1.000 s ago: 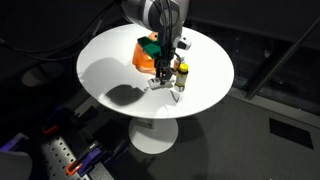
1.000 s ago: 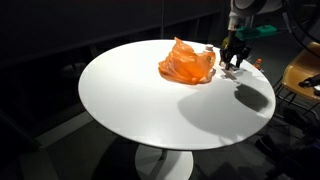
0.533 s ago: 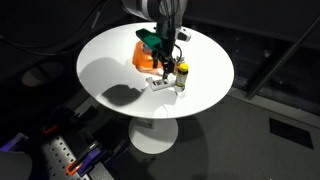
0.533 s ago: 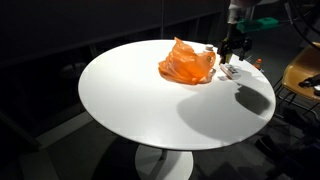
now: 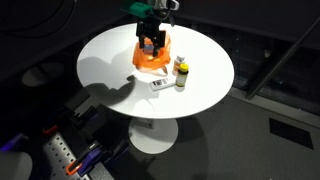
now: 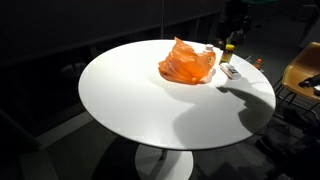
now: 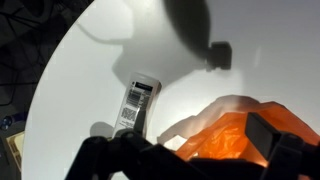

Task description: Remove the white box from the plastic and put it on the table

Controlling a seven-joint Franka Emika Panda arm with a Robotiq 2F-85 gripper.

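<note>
white box (image 7: 137, 103): flat on the bench (image 5: 105, 55), label up, out of the orange plastic (image 5: 152, 58); just beside it, apparently not touching
task status: looks done, judging by how the box lies
claw (image 5: 150, 40): jaws spread wide, nothing held, hanging above the plastic
bottle (image 5: 181, 72): upright, near the box
risk 1: claw descends here, fingers snag the plastic and drag it onto the box
risk 2: low sweep toward the box clips the bottle, which tips and shoves the box
fix: lift straight up and clear
</note>
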